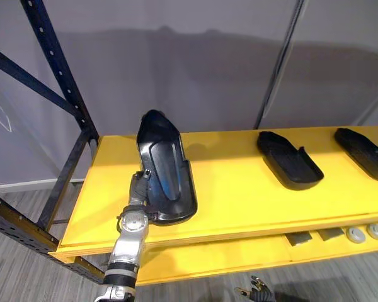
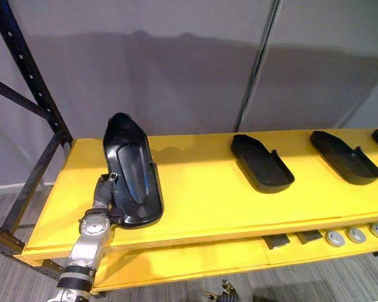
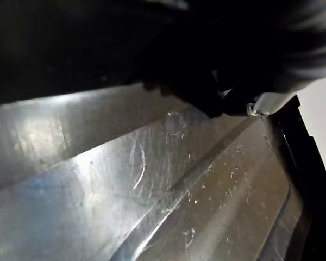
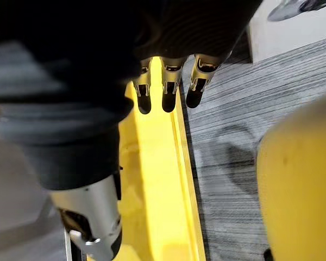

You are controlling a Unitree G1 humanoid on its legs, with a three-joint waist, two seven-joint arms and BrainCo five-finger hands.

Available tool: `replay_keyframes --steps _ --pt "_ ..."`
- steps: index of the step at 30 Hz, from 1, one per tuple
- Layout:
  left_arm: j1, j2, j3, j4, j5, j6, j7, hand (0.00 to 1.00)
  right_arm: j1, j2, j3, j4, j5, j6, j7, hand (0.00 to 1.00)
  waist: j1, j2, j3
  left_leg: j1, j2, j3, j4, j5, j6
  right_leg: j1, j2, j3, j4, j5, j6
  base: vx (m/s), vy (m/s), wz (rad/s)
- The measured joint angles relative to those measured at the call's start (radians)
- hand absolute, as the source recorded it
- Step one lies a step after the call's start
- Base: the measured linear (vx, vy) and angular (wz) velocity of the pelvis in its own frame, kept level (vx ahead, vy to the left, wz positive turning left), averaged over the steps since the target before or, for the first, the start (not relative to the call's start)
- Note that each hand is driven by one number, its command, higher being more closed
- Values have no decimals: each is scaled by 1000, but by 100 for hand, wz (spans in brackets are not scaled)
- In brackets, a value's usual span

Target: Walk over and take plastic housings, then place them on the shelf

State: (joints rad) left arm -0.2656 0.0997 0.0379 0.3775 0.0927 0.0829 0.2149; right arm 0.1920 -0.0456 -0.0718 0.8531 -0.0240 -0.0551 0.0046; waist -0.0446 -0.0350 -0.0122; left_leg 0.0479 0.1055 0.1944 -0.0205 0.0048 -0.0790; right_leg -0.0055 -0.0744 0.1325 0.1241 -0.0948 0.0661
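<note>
A long glossy black plastic housing [image 1: 167, 165] is held tilted over the yellow shelf [image 1: 239, 195] near its left end, hollow side up. My left hand [image 1: 138, 187] reaches up from below the shelf's front edge and grips the housing's near left rim. In the left wrist view a dark fingertip [image 3: 214, 100] presses on the housing's scratched inner face [image 3: 152, 179]. Low beside the shelf's front, my right hand [image 4: 168, 87] hangs with its fingers straight and nothing in it; it also shows at the bottom of the left eye view [image 1: 259, 291].
Three more black housings [image 1: 288, 158] [image 1: 365, 151] lie further right on the shelf. On a lower yellow board sit small dark blocks [image 1: 298, 238] and round grey parts [image 1: 356, 234]. A dark blue rack upright [image 1: 57, 69] stands at the left.
</note>
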Motion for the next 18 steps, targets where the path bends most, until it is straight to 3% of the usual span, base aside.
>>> replay_keyframes --steps 4,5,18 --pt "-71 21 38 108 11 15 0 100 -2 -1 -3 1 0 -1 2 0 -5 -2 2 22 -16 -30 -69 24 -2 -8 6 25 -20 10 -7 -149 46 -15" --pt "-89 24 48 133 11 19 -1 0 -2 -1 -4 2 0 -2 3 0 -9 -2 3 20 -16 -31 -69 24 -2 -8 6 28 -30 9 -6 -72 43 -3" --pt "-277 109 131 321 51 29 19 0 -46 1 -8 60 1 -5 16 0 -32 -13 14 8 -17 -35 -65 28 7 -6 20 71 -51 22 -11 73 18 -4"
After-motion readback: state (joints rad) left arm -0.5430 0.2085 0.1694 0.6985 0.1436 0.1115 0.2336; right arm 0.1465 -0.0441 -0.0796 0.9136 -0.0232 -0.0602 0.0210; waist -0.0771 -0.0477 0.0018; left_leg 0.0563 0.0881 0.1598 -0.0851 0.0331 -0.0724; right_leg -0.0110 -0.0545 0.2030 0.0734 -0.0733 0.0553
